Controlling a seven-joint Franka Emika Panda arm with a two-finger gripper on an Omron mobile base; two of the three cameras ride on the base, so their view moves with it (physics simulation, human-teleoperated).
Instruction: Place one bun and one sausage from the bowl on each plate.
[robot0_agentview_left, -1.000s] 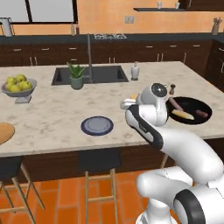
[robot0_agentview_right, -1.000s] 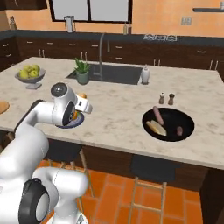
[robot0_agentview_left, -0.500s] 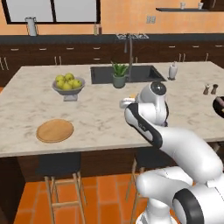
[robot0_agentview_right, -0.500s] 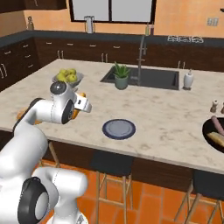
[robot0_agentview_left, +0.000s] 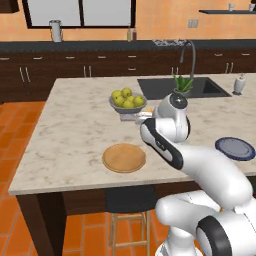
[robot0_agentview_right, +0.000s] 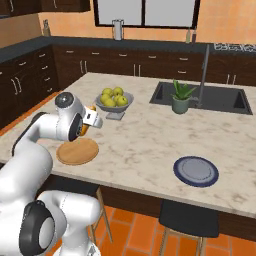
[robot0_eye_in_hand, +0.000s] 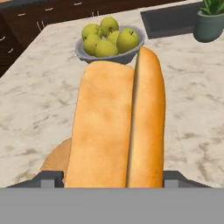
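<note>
- A pale marble kitchen island (robot0_agentview_left: 75, 125) fills the middle of the room, with dark cabinets behind it and an orange tiled floor below.
- A black sink (robot0_agentview_right: 227, 97) is set into the far side of the island, with a small potted plant (robot0_agentview_right: 181, 97) standing at its near edge.
- The tan wooden plate (robot0_agentview_left: 124, 158) lies near the front edge of the island and is bare.
- The dark blue-grey plate (robot0_agentview_right: 196, 171) lies well apart from it, further along the same front edge, also bare.
- A grey footed fruit bowl (robot0_eye_in_hand: 109, 54) of yellow-green fruit stands just behind the wooden plate.
- The gripper (robot0_agentview_right: 90, 119) hangs above the island between the wooden plate and the fruit bowl, its jaws pinching the bun at both sides.
- The bun (robot0_eye_in_hand: 118, 127), golden and split lengthwise, points away from the hand towards the fruit bowl; a sliver of the wooden plate shows beneath its near end.
</note>
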